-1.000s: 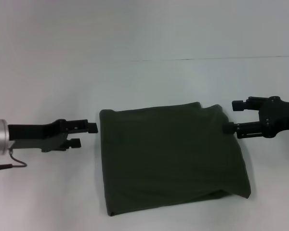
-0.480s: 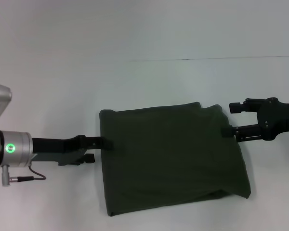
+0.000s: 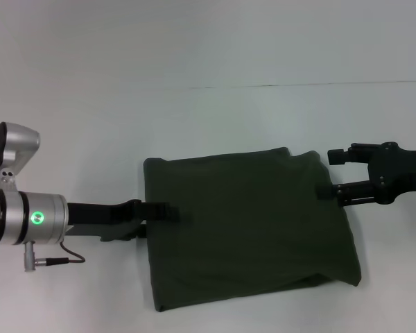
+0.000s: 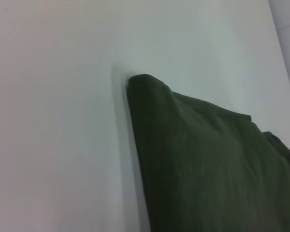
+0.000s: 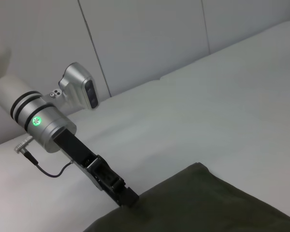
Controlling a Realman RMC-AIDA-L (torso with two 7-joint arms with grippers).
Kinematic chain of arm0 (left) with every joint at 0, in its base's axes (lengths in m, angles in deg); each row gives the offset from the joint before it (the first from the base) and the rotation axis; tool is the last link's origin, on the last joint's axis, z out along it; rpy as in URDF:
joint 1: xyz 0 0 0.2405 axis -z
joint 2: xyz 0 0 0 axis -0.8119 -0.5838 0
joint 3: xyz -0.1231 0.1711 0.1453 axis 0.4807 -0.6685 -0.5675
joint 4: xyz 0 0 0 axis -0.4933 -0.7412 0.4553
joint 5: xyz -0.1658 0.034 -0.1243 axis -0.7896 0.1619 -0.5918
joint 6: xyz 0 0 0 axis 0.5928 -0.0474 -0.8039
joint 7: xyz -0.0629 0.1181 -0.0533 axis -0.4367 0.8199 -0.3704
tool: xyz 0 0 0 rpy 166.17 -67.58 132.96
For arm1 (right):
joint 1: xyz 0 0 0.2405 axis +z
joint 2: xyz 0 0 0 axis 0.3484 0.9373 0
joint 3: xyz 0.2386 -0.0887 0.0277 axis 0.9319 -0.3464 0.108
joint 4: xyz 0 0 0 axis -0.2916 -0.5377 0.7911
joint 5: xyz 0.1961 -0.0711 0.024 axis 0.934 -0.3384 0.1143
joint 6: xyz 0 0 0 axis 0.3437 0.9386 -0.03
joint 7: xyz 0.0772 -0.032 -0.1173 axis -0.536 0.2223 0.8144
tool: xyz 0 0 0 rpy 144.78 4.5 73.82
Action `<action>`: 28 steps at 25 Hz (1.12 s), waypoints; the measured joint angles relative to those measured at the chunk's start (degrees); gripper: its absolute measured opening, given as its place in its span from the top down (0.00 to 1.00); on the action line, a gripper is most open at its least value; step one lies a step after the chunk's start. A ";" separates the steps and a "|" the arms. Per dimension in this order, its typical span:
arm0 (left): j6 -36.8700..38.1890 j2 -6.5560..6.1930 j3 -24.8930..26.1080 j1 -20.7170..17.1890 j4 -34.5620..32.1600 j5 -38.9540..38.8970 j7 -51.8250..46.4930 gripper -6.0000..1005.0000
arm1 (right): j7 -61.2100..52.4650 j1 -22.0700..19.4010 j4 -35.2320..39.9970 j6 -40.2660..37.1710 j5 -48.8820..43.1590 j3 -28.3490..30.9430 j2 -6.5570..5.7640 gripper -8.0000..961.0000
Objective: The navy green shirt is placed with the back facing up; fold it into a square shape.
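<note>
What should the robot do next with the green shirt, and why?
Probably shut the left claw on the shirt's left edge. That claw reaches over the edge, one finger lying on top of the cloth, so a pinch looks ready. The right claw sits open at the shirt's right edge. The shirt is already a rough rectangle, so one more fold may square it.

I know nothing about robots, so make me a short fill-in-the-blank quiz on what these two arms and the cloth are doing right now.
1. The dark olive-green cloth shirt lies folded on a plain ____ table.
2. The left claw reaches over the shirt's ____ edge.
3. The right claw sits at the shirt's far ____ corner.
4. The light on the left arm's silver wrist glows ____.

Missing words: white; left; right; green
</note>
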State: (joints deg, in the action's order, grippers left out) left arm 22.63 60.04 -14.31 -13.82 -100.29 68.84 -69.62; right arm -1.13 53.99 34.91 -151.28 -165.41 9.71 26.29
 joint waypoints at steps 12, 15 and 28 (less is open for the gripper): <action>-0.77 0.83 -0.06 0.05 0.08 0.21 -0.44 0.29 | 0.02 0.15 0.00 -0.03 0.02 0.20 0.31 0.02; -1.04 0.84 0.03 0.05 0.08 0.21 -0.63 0.40 | 0.02 0.15 0.00 -0.03 0.05 0.25 0.31 0.02; 0.45 -1.24 -0.22 1.17 0.65 0.19 -1.29 0.84 | -0.20 0.25 -0.04 0.36 0.29 0.31 0.32 0.02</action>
State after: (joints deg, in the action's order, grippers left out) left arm 23.08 58.80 -14.53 -12.65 -99.63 69.04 -70.91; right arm -1.33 54.24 34.88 -150.92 -165.13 10.02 26.61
